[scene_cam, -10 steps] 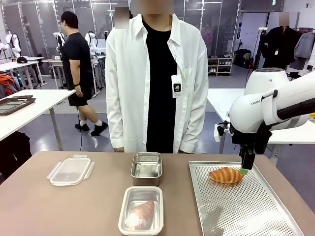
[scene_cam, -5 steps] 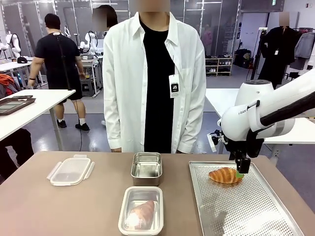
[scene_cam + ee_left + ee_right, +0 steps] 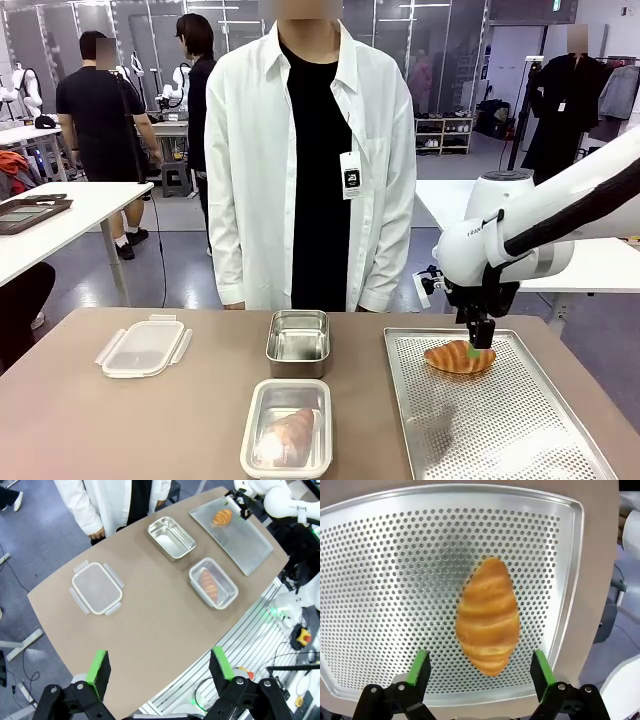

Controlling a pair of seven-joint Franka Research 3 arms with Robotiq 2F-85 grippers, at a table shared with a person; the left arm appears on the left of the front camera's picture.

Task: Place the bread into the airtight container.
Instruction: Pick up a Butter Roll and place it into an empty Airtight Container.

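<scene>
The left fingers [image 3: 98, 667] hang wide open and empty, high over the worktop's [image 3: 120, 420] near edge. A box [image 3: 250, 440] nearby holds one bread [image 3: 290, 435]. Farther, on the tray [image 3: 500, 430], the croissant [image 3: 459, 357] lies under the right fingers [image 3: 478, 328], spread wide, gripping nothing.

A person [image 3: 310, 160] in a white shirt over a black top stands at the far edge of the brown table [image 3: 130, 420]; a badge [image 3: 351, 178] hangs on the shirt; a perforated metal tray [image 3: 500, 430] lies on the table's right part; farther back at the left, a bystander in black [image 3: 100, 110] and a second one [image 3: 195, 90] stand near a white table [image 3: 70, 215]; it bears a dark tray [image 3: 28, 213]; a shelf [image 3: 447, 135] stands far behind.
</scene>
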